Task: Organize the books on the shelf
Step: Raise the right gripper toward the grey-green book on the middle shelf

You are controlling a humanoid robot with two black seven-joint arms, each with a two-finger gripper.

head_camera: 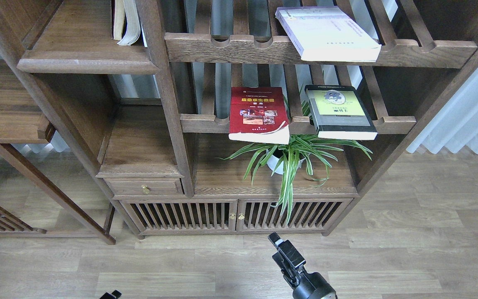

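Observation:
Three books lie flat on slatted racks. The red book [257, 112] with a yellow title overhangs the middle rack's front rail. To its right on the same rack is the dark grey book [340, 112] with a yellow-green panel. A larger pale book [326, 33] rests on the upper rack at the right. At the upper left is the solid shelf [85, 64] with a rounded lip. My right gripper [280, 243] hangs low over the floor, well below the books, dark and narrow. Only a black tip of my left gripper [111, 295] shows at the bottom edge.
A floppy cream book [127, 23] leans against the upright post on the solid shelf. A spider plant [293, 158] in a white pot stands under the middle rack, its leaves reaching up to the red book. Below are a drawer and slatted cabinet doors [235, 216].

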